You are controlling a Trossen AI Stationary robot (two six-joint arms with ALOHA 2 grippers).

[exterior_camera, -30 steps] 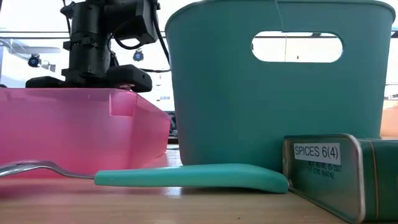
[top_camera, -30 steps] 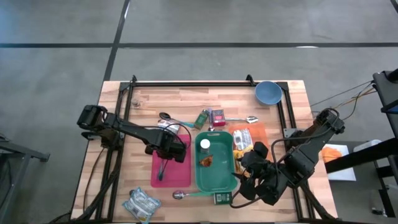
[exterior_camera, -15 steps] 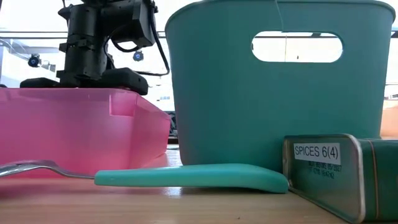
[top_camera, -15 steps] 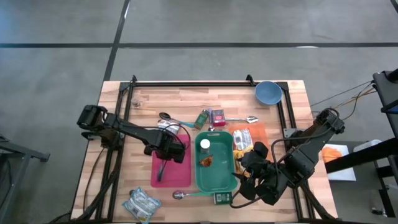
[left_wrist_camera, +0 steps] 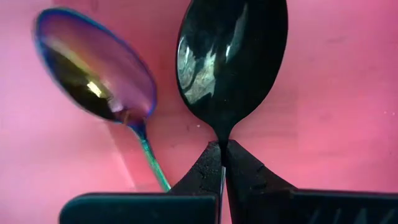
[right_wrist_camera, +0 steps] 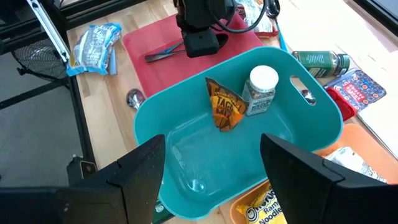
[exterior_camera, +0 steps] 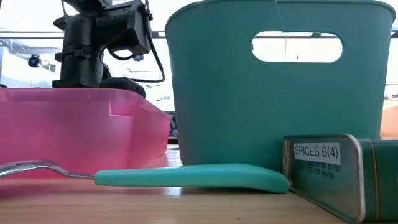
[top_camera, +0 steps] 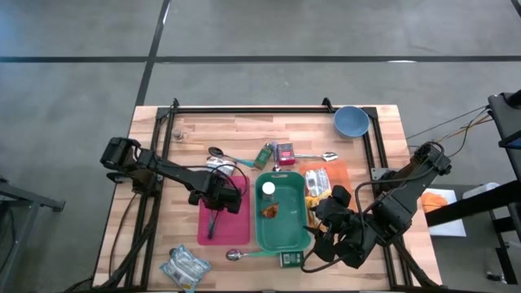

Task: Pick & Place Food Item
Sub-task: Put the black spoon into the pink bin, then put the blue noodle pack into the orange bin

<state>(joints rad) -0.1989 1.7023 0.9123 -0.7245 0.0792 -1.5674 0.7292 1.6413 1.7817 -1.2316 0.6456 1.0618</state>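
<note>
Overhead, a wooden tabletop [top_camera: 244, 130] holds a pink tray [top_camera: 213, 238] and, just beside it, a teal bin [top_camera: 285, 236]. The left gripper [top_camera: 218, 195] reaches down over the pink tray, its fingers [left_wrist_camera: 208, 171] pressed together on the thin handle of a black spoon [left_wrist_camera: 231, 59], whose bowl hangs over the tray floor. A second, iridescent spoon [left_wrist_camera: 93, 68] lies on the tray beside it.

Inside the teal bin stand a small white-capped jar [right_wrist_camera: 261, 90] and an orange snack packet [right_wrist_camera: 225, 111], touching each other near one end wall. The right gripper [right_wrist_camera: 211, 177] hovers over the bin's near end with its fingers spread and nothing between them.

Around the bins lie a silver wrapped packet [top_camera: 184, 265] near the front edge, a spoon with a teal handle [exterior_camera: 193, 177] in front of the bin, a green spice tin [exterior_camera: 339, 174], yellow noodle packets [top_camera: 319, 185] on the right, and a blue bowl [top_camera: 350, 120] at the far corner.
</note>
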